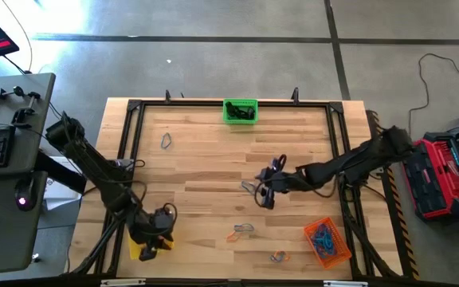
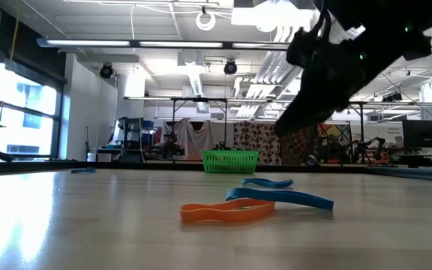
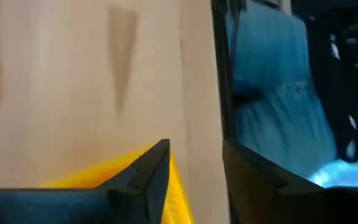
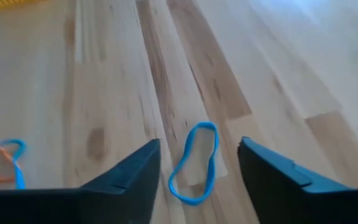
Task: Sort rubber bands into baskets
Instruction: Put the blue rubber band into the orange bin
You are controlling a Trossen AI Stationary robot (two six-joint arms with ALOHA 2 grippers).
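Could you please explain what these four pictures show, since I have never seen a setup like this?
Two dark robot arms work at a wooden table. One picture looks down from above, one looks level across the tabletop, and two come from cameras on the wrists. The left gripper hangs open over the yellow basket at the table's near left corner. The right gripper is open above a blue rubber band, holding nothing. More bands lie loose. A green basket and an orange basket also stand there.

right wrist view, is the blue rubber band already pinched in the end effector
No, the blue rubber band lies flat on the table in the gap between the right end effector's open fingers.
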